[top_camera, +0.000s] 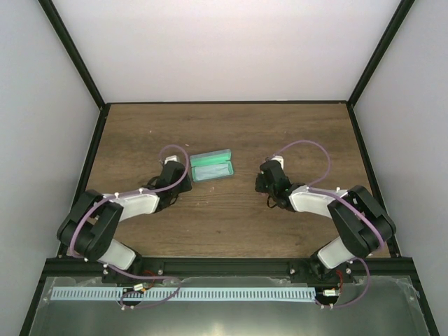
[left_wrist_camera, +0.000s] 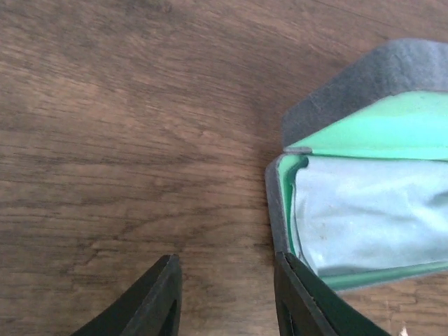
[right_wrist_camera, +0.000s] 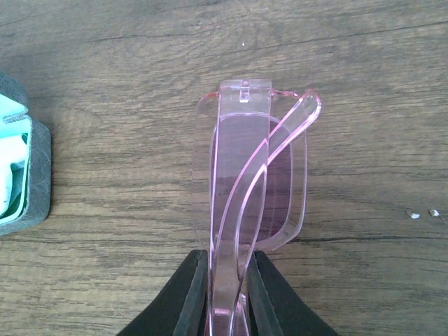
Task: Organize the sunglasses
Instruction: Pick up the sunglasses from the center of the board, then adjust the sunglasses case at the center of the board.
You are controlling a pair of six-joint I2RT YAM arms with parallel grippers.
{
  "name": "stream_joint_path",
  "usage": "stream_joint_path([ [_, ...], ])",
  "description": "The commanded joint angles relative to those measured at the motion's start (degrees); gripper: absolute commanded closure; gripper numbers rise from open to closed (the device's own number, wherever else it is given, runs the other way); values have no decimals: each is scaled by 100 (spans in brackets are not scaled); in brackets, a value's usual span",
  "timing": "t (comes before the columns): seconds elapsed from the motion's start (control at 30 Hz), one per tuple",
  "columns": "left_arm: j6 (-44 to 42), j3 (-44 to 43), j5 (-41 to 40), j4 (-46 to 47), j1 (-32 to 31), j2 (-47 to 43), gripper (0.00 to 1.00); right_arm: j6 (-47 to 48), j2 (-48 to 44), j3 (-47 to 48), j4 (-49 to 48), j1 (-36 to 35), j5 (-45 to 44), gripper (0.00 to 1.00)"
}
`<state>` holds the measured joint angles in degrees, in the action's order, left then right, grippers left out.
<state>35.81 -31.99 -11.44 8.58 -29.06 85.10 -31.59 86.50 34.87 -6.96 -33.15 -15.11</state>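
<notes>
I have 2 sets of fingers, and I tell where everything is from the case (top_camera: 212,166).

The case lies open on the brown desk (top_camera: 231,126). It is grey outside and green inside. A pale blue cloth (left_wrist_camera: 371,217) lies in it.

My left fingers (left_wrist_camera: 225,260) are at the left end of the case. They are partly apart. Only bare desk shows in the gap, so they hold nothing. 1 of these fingers is right at the grey edge of the case. I cannot tell if it touches it.

My right fingers (right_wrist_camera: 225,262) are to the right of the case, with bare desk between. They are pressed close together on the sunglasses (right_wrist_camera: 248,175) and hold them.

The sunglasses are pink and see-through. They are folded up. My fingers pinch the near part of the frame, and the rest points away from me. The sunglasses are outside the case, on its right side. I cannot tell if they touch the desk or hang just above it.
</notes>
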Motion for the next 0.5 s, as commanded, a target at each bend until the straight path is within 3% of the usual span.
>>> stream_joint_path([
  [0.0, -126, -327, -33, 228, 215, 324, 68, -49, -129, -10, -155, -61, 23, 93],
  [0.2, -327, -928, 813, 259, 1165, 1201, 85, -41, -87, 38, -148, -65, 4, 93],
  [0.37, -624, -1468, 2768, 768, 1612, 2014, 81, -11, -42, 112, -165, -69, 34, 93],
  [0.47, -630, -1801, 3127, 792, 1731, 2420, 78, 2, 4, 119, -164, -70, -5, 93],
])
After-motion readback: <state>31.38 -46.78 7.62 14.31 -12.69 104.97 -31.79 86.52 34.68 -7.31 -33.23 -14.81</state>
